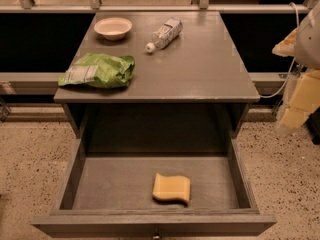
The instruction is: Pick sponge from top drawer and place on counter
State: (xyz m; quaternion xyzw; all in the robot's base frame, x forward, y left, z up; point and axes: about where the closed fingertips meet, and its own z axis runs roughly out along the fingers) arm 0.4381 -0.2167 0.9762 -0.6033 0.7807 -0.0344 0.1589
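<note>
Inside top drawer (105,181), sponge (171,188); end effector (299,105) well apart, far right.

I see a pale yellow sponge (171,188) in the grey drawer (115,184), low in the frame. The bench (200,69) is matte grey with paler worn edges, its bag (100,70) green, its bowl (113,27) cream. My jaws, at the right edge, look yellowish.
</note>
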